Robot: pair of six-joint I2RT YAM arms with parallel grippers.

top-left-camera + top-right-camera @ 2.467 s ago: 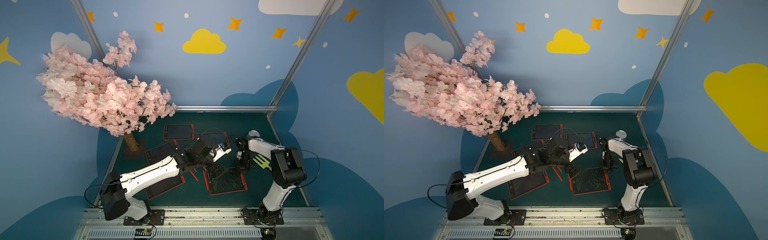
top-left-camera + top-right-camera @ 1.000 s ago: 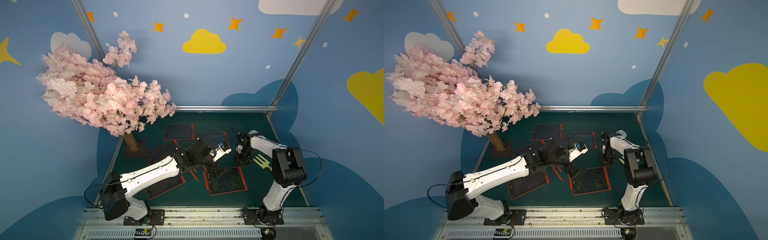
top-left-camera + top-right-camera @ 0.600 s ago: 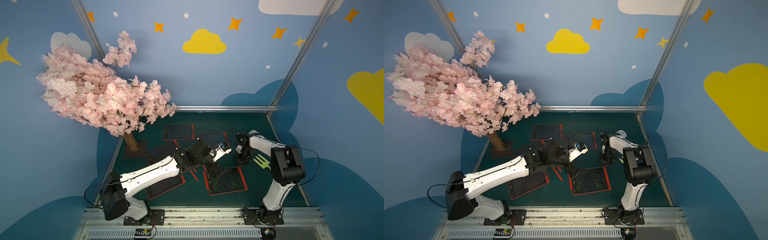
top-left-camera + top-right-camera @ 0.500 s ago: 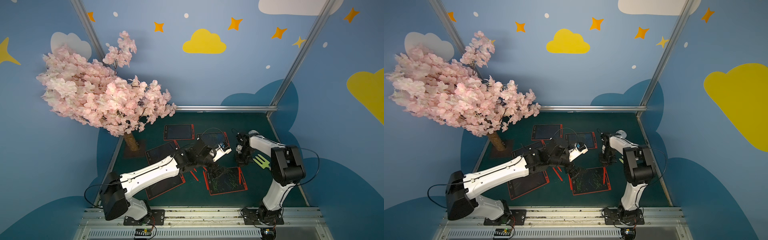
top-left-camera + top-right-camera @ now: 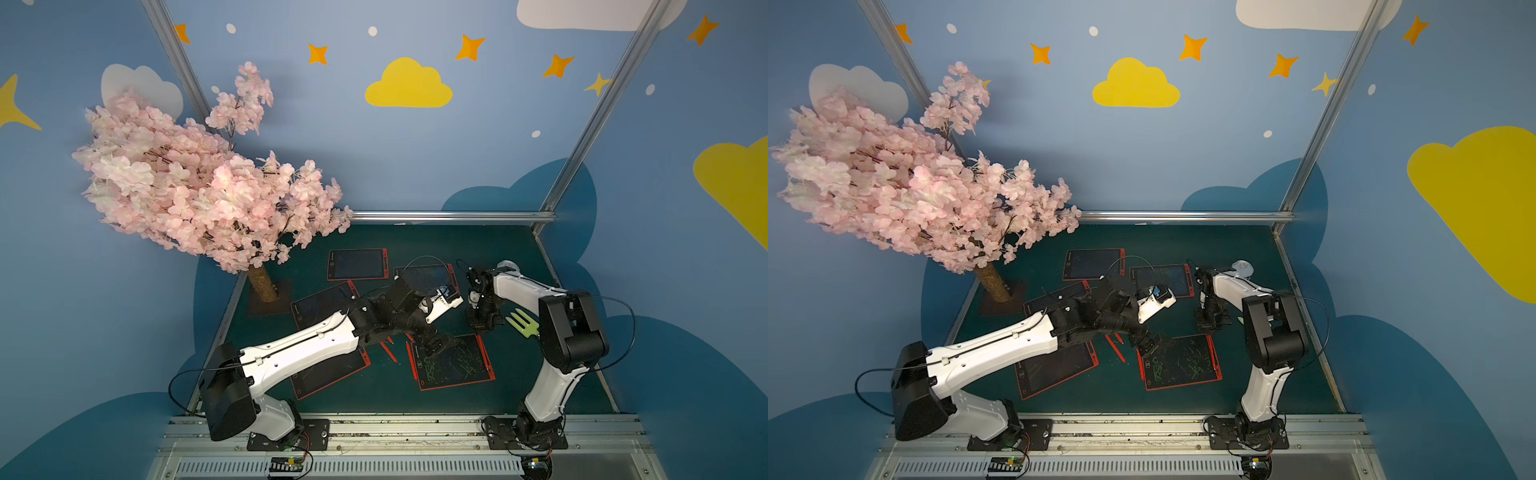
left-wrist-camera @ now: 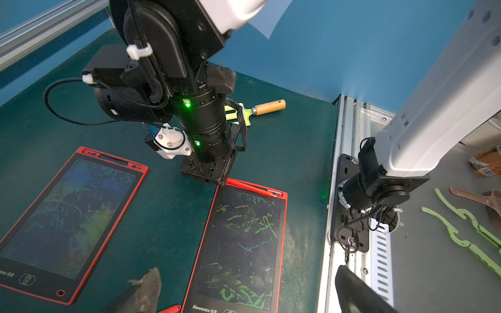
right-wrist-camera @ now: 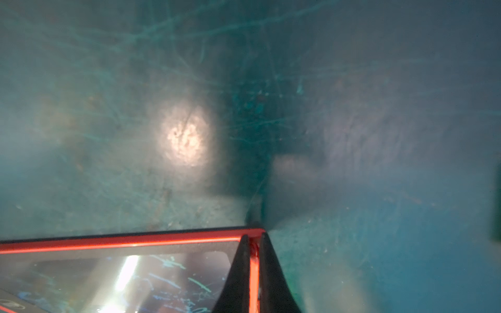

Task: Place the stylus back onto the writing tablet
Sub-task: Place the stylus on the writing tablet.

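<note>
The red-framed writing tablet point(image 5: 453, 365) with green scribbles lies at the front middle of the mat. The red stylus point(image 6: 252, 188) lies along the tablet's right edge point(image 5: 1211, 351). My right gripper point(image 7: 254, 237) points straight down at the tablet's far right corner. Its jaws are shut on the thin red stylus point(image 7: 254, 271), at its far end. My left gripper point(image 6: 249, 292) hovers over the tablet's left end point(image 5: 434, 345), jaws wide open and holding nothing.
Several more red tablets point(image 5: 357, 264) point(image 5: 328, 374) lie on the green mat. A loose red stylus point(image 5: 388, 351) lies left of the scribbled tablet. A green fork with a wooden handle point(image 5: 521, 324) lies behind my right arm. A pink blossom tree point(image 5: 208, 187) overhangs the back left.
My right gripper's jaws have closed further at the tablet's far right corner. The left arm has stayed where it was, open.
</note>
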